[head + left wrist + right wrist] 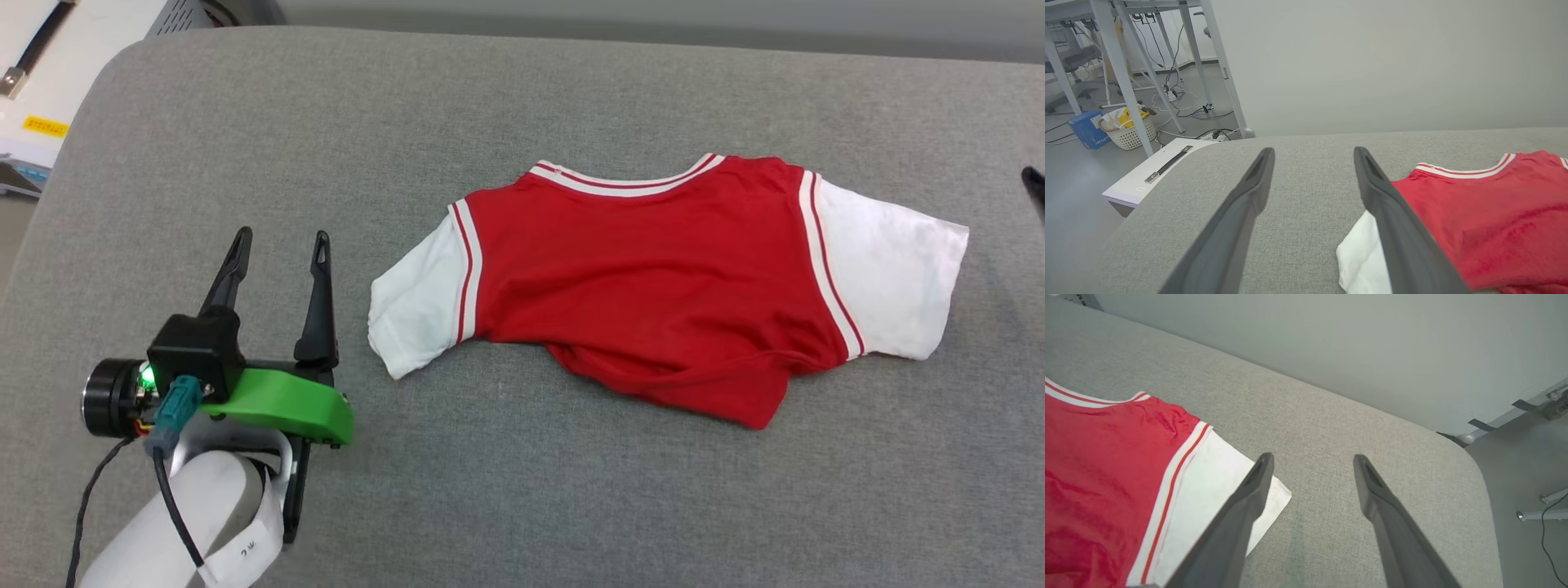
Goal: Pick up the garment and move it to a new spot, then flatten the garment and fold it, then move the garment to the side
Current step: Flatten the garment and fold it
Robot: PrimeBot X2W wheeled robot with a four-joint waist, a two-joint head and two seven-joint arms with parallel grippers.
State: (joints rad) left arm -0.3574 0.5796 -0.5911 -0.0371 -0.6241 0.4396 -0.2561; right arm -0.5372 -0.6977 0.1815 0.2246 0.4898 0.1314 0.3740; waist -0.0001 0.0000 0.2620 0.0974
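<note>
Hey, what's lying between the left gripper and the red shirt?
Only bare grey surface lies between the left gripper and the white sleeve of the garment, as the head view shows.

Slim pickings for reading here. Upper left of the head view, a small yellow label [45,126] sits on a white case [98,49]; it has dark print, too small to make out. Lower left, a white band [245,551] on the forearm below the left gripper [282,235] carries a few dark handwritten marks, not legible. At the left edge of the left wrist view, a blue box [1086,129] shows white lettering along its side, too blurred to spell out.
</note>
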